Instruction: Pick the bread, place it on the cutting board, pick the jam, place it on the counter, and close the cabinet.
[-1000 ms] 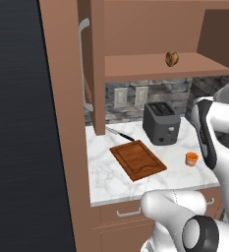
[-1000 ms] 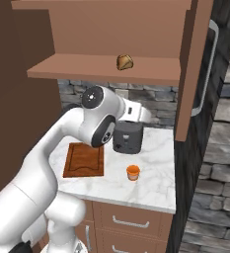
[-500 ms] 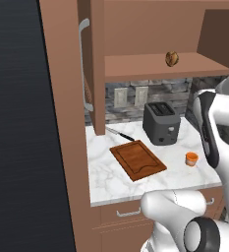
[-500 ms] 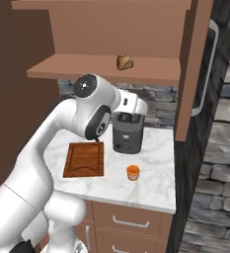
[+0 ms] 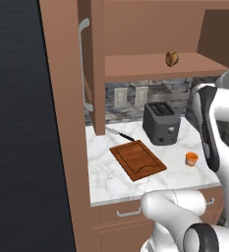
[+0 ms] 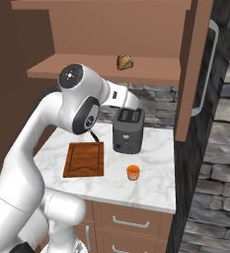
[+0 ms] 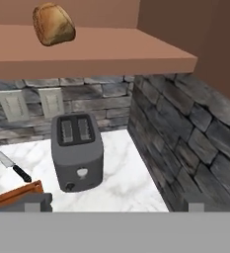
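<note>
While knife (image 7: 12, 166) lies near toaster (image 7: 77, 150)

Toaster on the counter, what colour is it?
Dark grey toaster, clearest in the hand view.

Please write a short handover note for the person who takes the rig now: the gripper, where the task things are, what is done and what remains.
Gripper: its fingers are wide open; it holds nothing visible.
Bread: on the open cabinet shelf.
Cutting board: bare, on the counter left of the toaster, a knife behind it.
Jam: already on the counter, in front of the toaster.
Left: bread to the board, close the cabinet.
</note>
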### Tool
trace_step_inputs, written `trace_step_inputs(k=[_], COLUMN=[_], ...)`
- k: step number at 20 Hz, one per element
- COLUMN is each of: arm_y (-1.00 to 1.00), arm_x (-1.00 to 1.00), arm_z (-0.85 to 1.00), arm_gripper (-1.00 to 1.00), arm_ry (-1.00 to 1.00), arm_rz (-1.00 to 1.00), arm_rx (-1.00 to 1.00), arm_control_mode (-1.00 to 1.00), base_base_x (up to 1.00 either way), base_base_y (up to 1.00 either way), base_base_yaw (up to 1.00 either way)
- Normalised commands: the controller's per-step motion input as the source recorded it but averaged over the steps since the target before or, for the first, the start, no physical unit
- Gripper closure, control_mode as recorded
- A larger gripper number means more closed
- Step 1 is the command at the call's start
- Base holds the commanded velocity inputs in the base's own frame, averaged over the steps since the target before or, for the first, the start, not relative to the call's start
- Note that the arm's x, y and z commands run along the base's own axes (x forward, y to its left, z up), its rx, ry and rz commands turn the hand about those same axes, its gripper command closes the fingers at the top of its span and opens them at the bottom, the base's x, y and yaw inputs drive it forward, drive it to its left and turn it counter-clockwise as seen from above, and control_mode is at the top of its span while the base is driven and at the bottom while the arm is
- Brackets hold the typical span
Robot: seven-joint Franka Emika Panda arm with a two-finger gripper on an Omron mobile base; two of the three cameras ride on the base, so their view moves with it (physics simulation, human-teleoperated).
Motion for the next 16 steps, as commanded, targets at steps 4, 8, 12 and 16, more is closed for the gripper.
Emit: trace_step_inputs(k=[4, 8, 12, 16], arm_y=[0.34, 0.32, 0.28, 0.25], arm_x=[-0.19, -0.06, 0.0, 0.0], arm_z=[0.23, 0.34, 0.34, 0.35], arm_gripper=[-1.0, -1.0, -1.0, -1.0], arm_ry=[0.0, 0.0, 0.0, 0.0], arm_rz=[0.0, 0.05, 0.04, 0.0], arm_rx=[0.02, 0.01, 0.0, 0.0], arm_control_mode=[-1.0, -1.0, -1.0, -1.0], base_base_x=[0.0, 0.0, 0.0, 0.0], base_base_y=[0.0, 0.0, 0.0, 0.0], base_base_yaw=[0.0, 0.0, 0.0, 0.0])
